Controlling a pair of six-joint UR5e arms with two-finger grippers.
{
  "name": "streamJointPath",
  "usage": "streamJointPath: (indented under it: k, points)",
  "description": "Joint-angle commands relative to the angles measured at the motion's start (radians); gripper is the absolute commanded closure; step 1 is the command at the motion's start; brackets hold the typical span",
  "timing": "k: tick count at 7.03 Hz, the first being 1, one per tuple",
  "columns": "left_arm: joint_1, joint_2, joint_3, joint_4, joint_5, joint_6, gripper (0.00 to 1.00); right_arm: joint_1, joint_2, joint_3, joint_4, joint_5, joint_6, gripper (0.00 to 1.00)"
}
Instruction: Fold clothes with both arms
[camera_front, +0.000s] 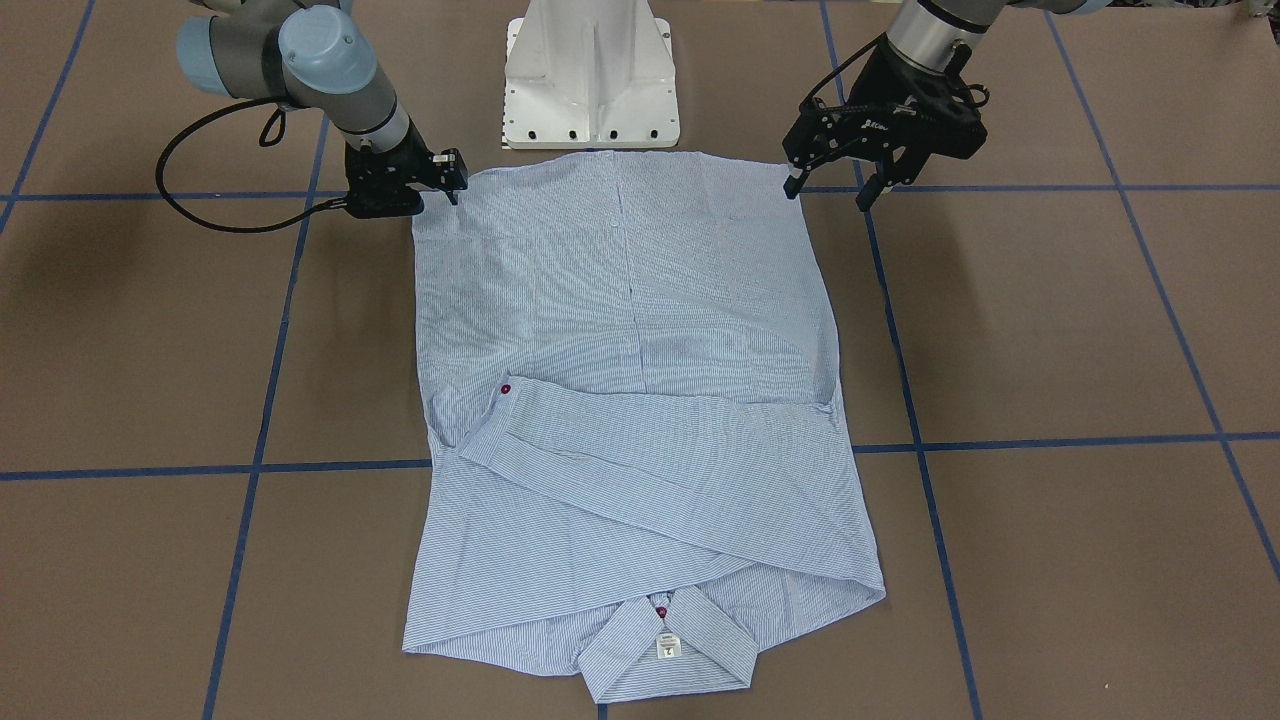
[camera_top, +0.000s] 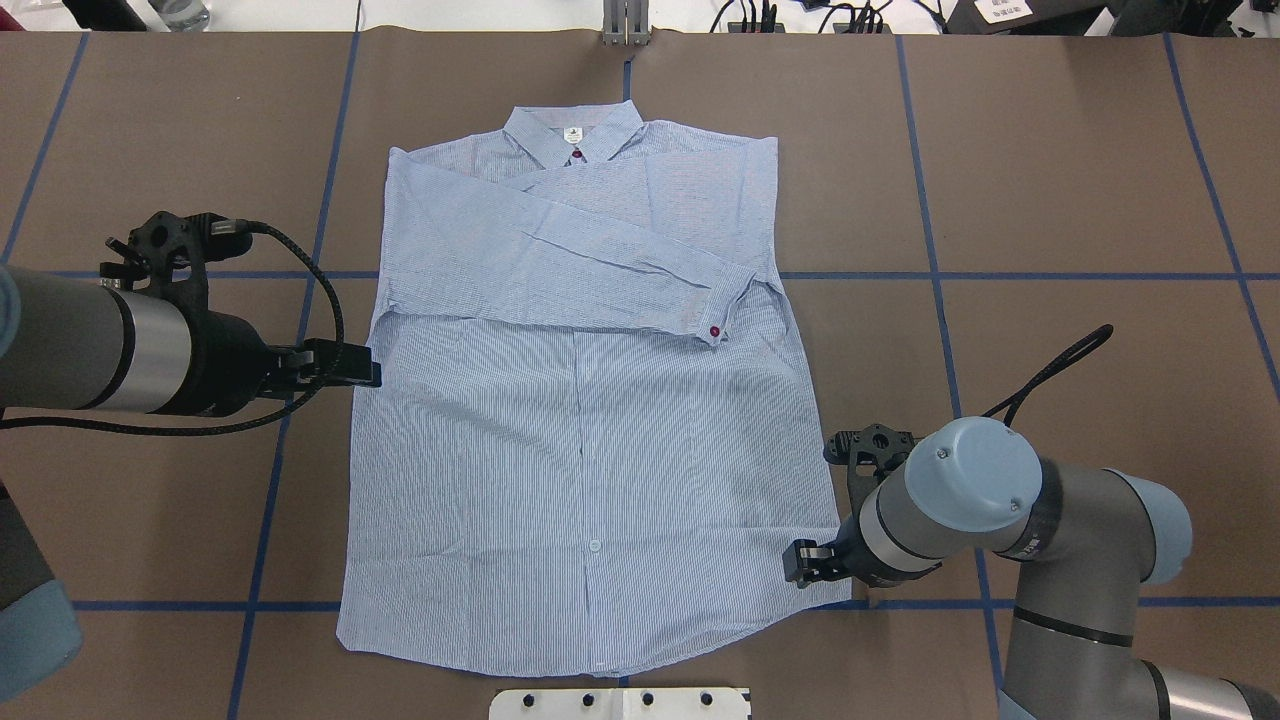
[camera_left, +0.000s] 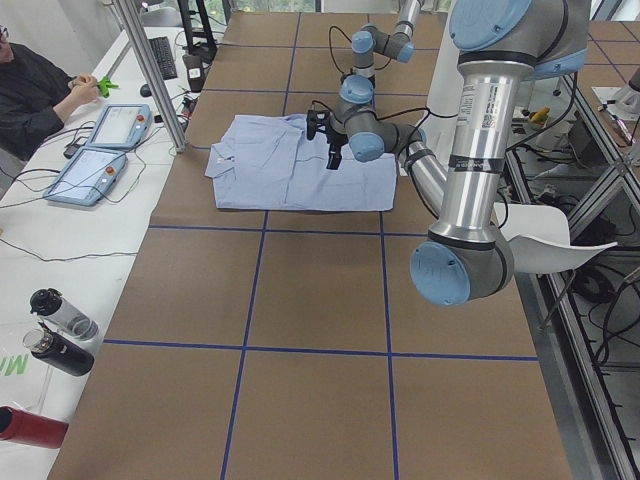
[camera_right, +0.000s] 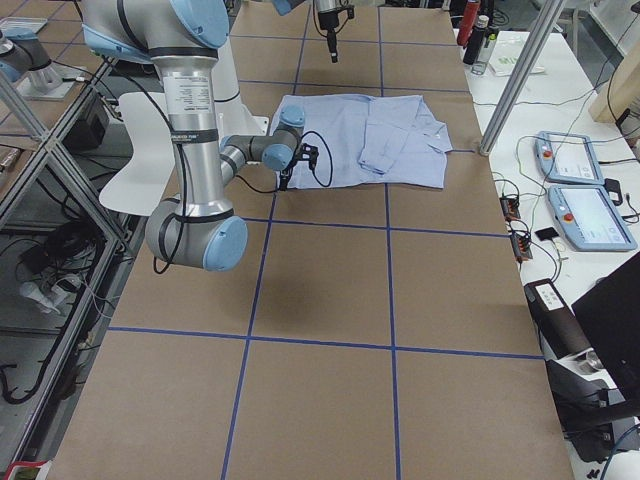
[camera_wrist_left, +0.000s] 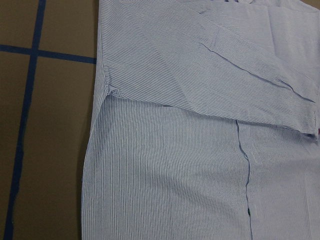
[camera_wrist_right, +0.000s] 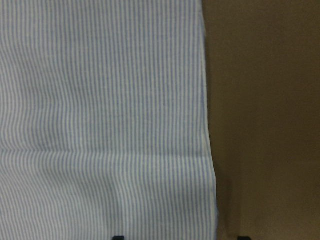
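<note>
One striped shirt (camera_top: 590, 450) lies flat and buttoned on the brown table (camera_top: 1080, 180), which is marked off by blue tape lines (camera_top: 1000, 276). Its hem (camera_top: 560, 662) is nearest the robot's white base (camera_front: 590, 70), and its collar (camera_top: 535, 128) is at the far side. The sleeves (camera_top: 560, 250) are folded in over the chest. The top one runs slantwise and ends in a cuff (camera_top: 728, 300) with a red button (camera_top: 715, 331), close to the shirt's side edge on the robot's right.

The left gripper (camera_front: 828, 195) hangs raised above the table by the shirt's side edge on the robot's left. Its claw is released, the two black fingers are spread wide, and it holds nothing. Its wrist camera looks down on the folded sleeve and the button strip.

The right gripper (camera_top: 800, 563) sits low at the hem corner on the robot's right. Its wrist camera is close over the cloth and shows two dark fingertips (camera_wrist_right: 118, 237) set well apart, so this claw is released too. The shirt's side edge runs between them. Whether they touch the fabric cannot be told
</note>
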Motion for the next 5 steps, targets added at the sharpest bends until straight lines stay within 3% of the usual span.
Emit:
streamJointPath:
  k: [1, 5]
  points:
    - [-0.001, 0.001, 0.0, 0.0, 0.0, 0.0, 0.0, -0.004, -0.002, -0.003, -0.001, 0.015, 0.0, 0.3]
    - [-0.003, 0.004, 0.0, 0.0, -0.001, -0.002, 0.0, -0.004, -0.005, -0.003, -0.001, 0.016, 0.0, 0.39]
